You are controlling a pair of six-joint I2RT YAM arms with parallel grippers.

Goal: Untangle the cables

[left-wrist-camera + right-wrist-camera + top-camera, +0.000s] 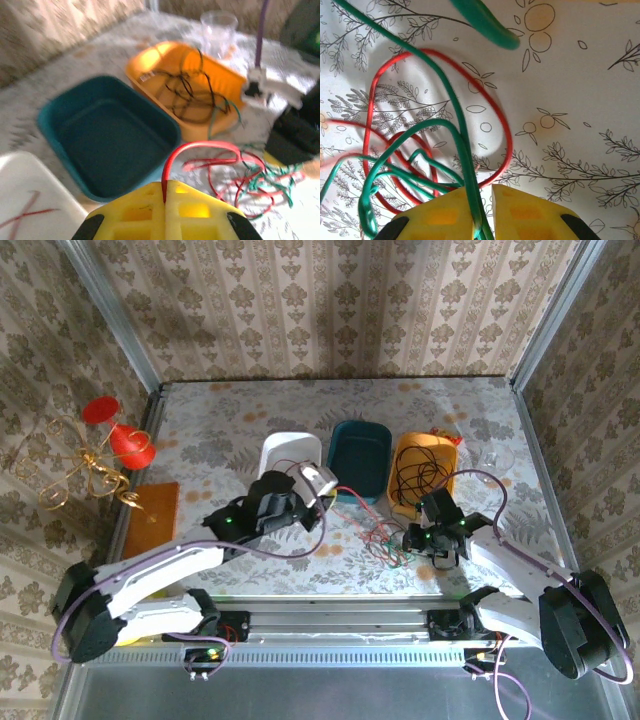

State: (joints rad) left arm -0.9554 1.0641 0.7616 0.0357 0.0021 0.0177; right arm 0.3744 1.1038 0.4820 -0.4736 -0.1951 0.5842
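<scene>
Top camera sits high behind the arms, looking down and forward over the whole table (220, 430). Left wrist camera rides well above the table, peering over the left gripper (164, 189) at the teal bin (110, 145) and orange bin (150, 60), slightly blurred. Right wrist camera points nose-down, very close, past the right gripper (481, 195). The cables (369, 107) appear in all three views; the top and left wrist views share both bins.

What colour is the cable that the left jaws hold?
The cable is red. It shows best in the left wrist view, rising from between the yellow jaws.
</scene>
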